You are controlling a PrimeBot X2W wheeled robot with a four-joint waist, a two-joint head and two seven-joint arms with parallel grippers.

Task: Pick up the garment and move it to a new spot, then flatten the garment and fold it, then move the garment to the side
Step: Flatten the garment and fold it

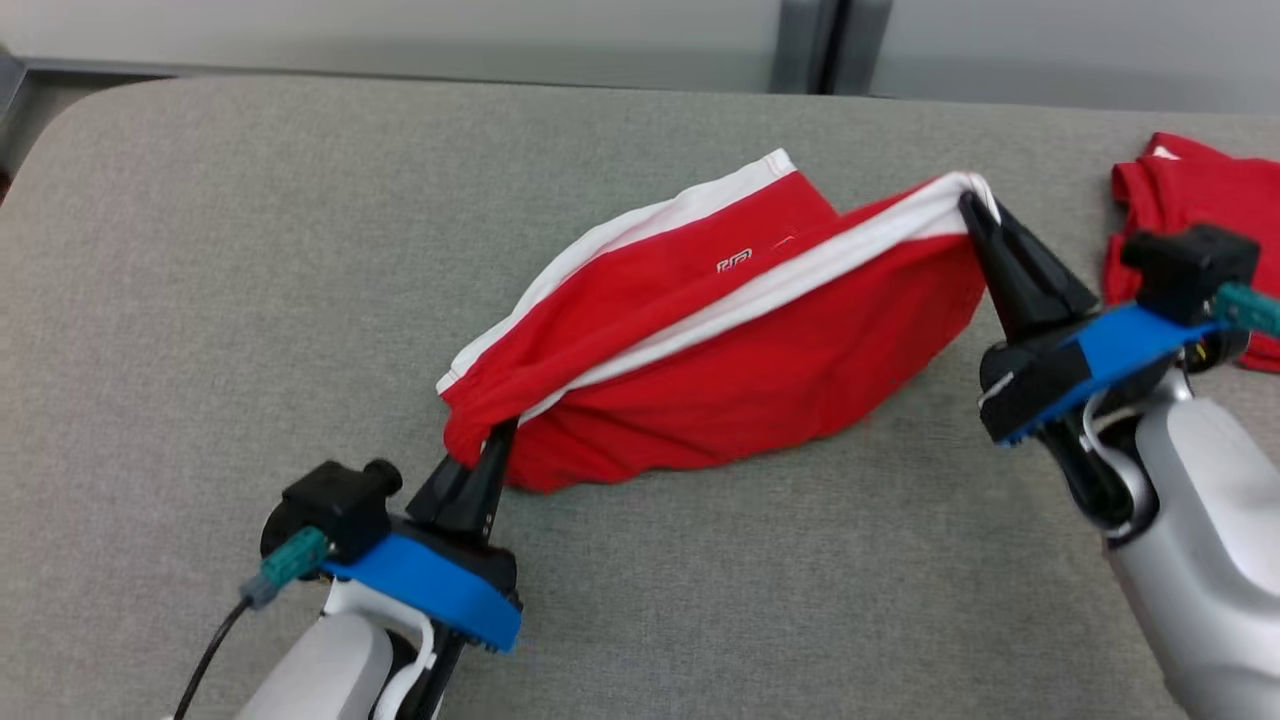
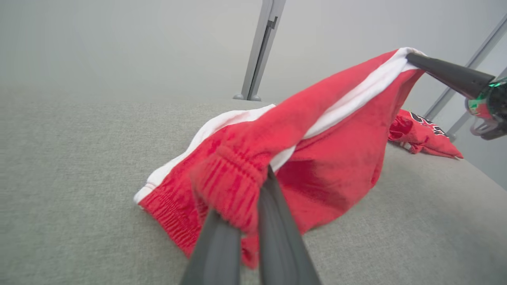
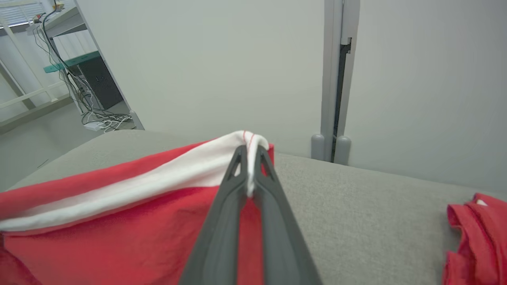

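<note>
The garment (image 1: 720, 380) is a pair of red shorts with white side stripes, stretched between my two grippers and partly lifted off the grey padded table (image 1: 250, 250). My left gripper (image 1: 497, 432) is shut on its gathered red waistband at the lower left; in the left wrist view the garment (image 2: 317, 158) bunches over the left gripper (image 2: 253, 225). My right gripper (image 1: 972, 205) is shut on the white-striped hem at the upper right; the right wrist view shows the garment (image 3: 119, 221) pinched in the right gripper (image 3: 250, 152). The cloth's lower part sags onto the table.
A second red garment (image 1: 1190, 200) lies crumpled at the table's far right, also as red garment (image 2: 424, 134) and red garment (image 3: 475, 237). A grey partition wall with a post (image 1: 815, 45) runs behind the table. Bare table spreads left and in front.
</note>
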